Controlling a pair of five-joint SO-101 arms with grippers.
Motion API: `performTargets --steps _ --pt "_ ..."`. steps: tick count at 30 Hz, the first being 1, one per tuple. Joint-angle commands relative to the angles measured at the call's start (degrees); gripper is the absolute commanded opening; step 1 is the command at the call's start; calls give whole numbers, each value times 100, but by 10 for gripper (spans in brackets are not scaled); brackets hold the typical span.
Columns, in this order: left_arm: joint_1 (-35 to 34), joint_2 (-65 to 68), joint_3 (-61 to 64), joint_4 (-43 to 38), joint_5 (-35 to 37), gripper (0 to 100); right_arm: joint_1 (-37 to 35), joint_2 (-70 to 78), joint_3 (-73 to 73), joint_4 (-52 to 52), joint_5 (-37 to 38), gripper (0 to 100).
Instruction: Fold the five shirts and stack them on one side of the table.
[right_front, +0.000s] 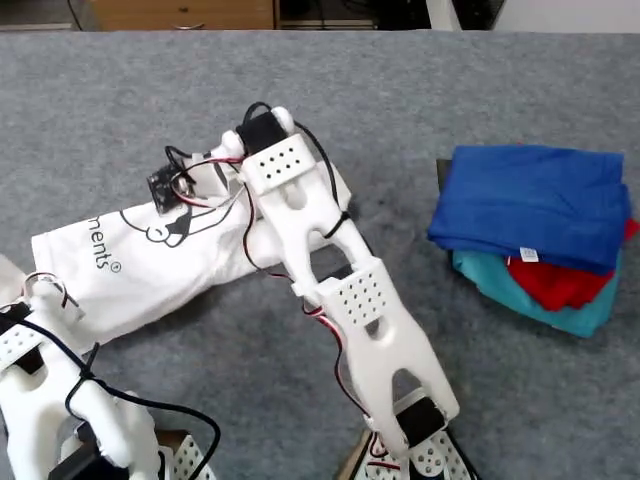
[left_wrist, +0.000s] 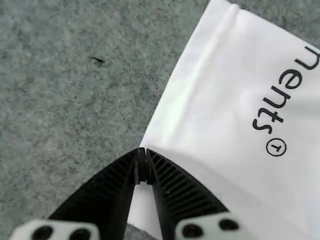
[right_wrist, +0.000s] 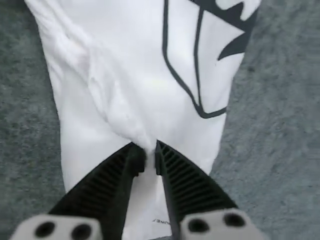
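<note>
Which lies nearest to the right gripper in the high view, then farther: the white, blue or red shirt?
1. white shirt, at left, held by the right gripper.
2. blue shirt, topping the stack at right.
3. red shirt, peeking out beneath it.

Bright, even light falls from above onto the grey worktop (right_front: 500, 90). The right arm (right_front: 370, 300) throws a short, soft-edged shadow on the white shirt (right_front: 130, 270) beneath it. In the left wrist view the shirt glares along its hem, the cloth there almost without detail. In the right wrist view its creases carry faint grey shading, and the black right hand (right_wrist: 146, 150) reads dark, with a weak sheen on its ribs.
</note>
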Motion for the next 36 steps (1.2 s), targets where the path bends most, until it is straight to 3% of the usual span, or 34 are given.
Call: performTargets --steps 1,3,7,10,14,18,24,29,32,36 --pt "-26 -136 -264 26 44 20 -57 -13 -804 123 -255 227" --pt "-26 -136 -264 26 44 20 -40 -22 -1095 264 -255 281" --pt "-26 -136 -264 26 44 20 92 -31 -1464 281 -299 258" --pt "-26 -136 -264 26 44 20 198 -57 -1587 281 -730 200" --pt "-35 -136 -290 35 44 20 338 -593 -1358 290 -1626 0" --pt "-26 -127 -440 62 44 22 541 -1429 -523 290 -2462 21" --pt "-26 -66 -1793 1565 44 143 927 -2633 1552 281 -2602 5" --pt "-18 198 -2558 1864 -141 153 1095 -3266 2589 273 -2611 5" --pt "-26 1015 -3068 2031 -378 153 1130 -3477 2844 273 -2664 5" --pt "-9 2545 -4334 3007 -800 153 1130 -3662 2993 273 -2901 5"
